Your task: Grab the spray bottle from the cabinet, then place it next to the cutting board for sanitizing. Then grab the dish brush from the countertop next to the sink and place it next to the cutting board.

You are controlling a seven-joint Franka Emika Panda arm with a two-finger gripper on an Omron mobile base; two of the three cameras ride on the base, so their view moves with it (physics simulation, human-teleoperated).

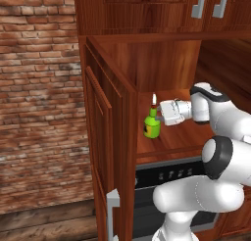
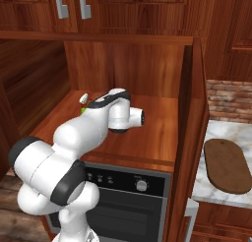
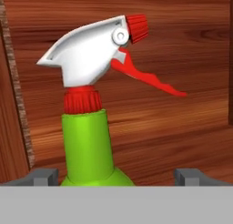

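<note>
The cabinet (image 1: 110, 137) stands open, its door (image 1: 100, 152) swung out to the left toward a brick wall (image 1: 37, 88), with a deep wooden shelf (image 2: 147, 133) inside above a black oven (image 2: 128, 201). To the right of the cabinet, on the countertop (image 2: 216, 187), the board (image 2: 227, 165) lies flat, well apart from the shelf.

The arm (image 2: 74, 137) reaches in over the shelf, its hand turned left toward the bottle (image 1: 151, 123). The bottle stands upright near the left front part of the shelf; the hand view shows a green neck, a red collar, a white trigger head and a red nozzle tip pointing right.

The gripper (image 3: 118, 175) is level with the base of the bottle's neck, its jaws spread wide, one fingertip (image 3: 43, 176) on each side of the bottle, neither touching it.
</note>
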